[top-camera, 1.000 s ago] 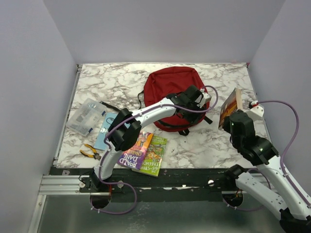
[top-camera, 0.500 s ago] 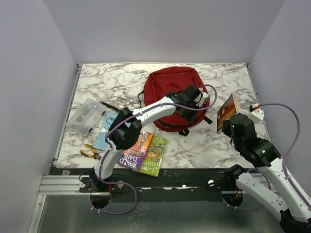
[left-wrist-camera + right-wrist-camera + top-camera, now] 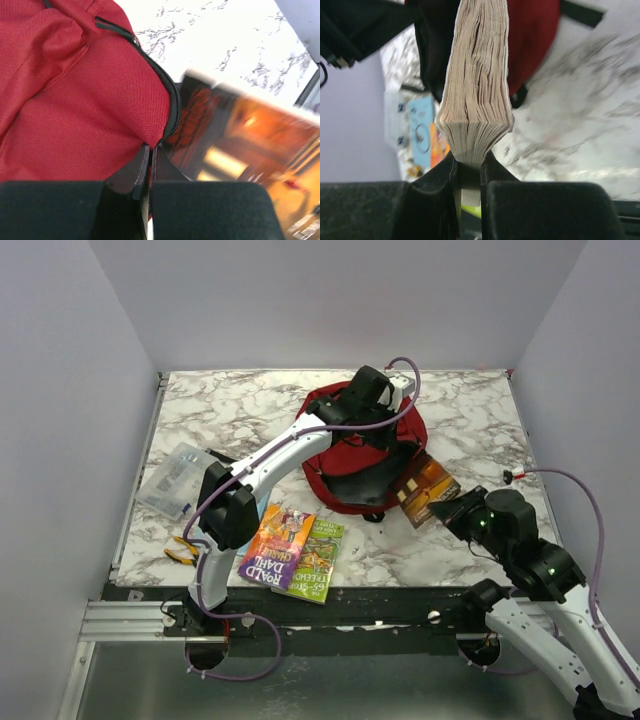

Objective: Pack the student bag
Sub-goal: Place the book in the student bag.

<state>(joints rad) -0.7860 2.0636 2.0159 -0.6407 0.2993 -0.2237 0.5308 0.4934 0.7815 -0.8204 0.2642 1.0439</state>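
The student bag [image 3: 335, 430] is a dark-red backpack lying at the middle of the table. My left gripper [image 3: 386, 438] is shut on the red fabric edge beside the zipper [image 3: 173, 107] and holds that edge up, so the dark mouth [image 3: 352, 487] gapes toward the front. My right gripper [image 3: 455, 512] is shut on a thick orange-brown book [image 3: 424, 486], whose far corner sits at the bag's mouth. In the right wrist view the book's page edges [image 3: 478, 75] stand straight out from the jaws, with the red bag [image 3: 532, 40] behind them.
Two colourful paperbacks [image 3: 295, 552] lie near the front edge. A clear plastic box [image 3: 178, 480] and orange-handled pliers [image 3: 185, 553] sit at the left. Grey walls close in the table on three sides.
My left gripper shut on the bag's edge and pulled it up and back, opening the mouth. My right arm swung the book down and left to the opening.
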